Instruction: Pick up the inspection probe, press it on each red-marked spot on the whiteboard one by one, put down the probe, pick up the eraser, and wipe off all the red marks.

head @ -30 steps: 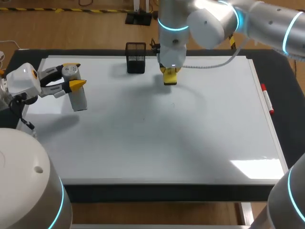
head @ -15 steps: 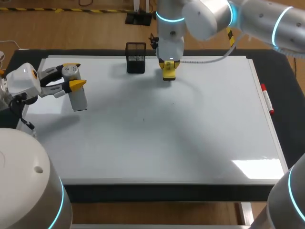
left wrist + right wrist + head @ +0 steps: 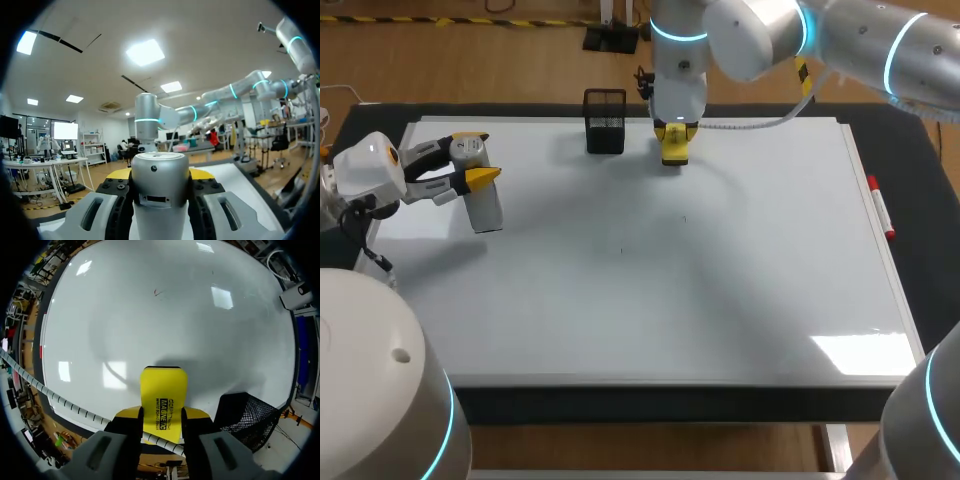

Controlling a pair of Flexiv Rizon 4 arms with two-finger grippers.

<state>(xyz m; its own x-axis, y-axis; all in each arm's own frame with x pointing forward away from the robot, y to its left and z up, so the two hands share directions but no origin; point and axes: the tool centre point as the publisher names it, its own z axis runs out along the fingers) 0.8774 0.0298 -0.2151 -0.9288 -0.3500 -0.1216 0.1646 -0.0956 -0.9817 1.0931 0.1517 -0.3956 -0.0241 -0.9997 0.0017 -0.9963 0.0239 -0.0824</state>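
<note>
With only faint specks on the whiteboard point(image 3: 740, 300), wiping looks nearly finished: the right end effector point(image 3: 161, 415) clamps the eraser point(image 3: 164, 390) at the far edge, while the left end effector point(image 3: 475, 157) grips the probe point(image 3: 485, 210) at far left.

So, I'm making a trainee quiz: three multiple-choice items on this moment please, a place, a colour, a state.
1. The black mesh holder stands: A at the whiteboard's far edge; B at its near edge; C in its middle.
2. The eraser is: A red; B yellow; C blue.
3. The left gripper is: A open; B shut on the probe; C unseen.
Answers: 1 A, the head view shows it there. 2 B, yellow, held in the right gripper. 3 B, it grips the probe from both sides.
</note>
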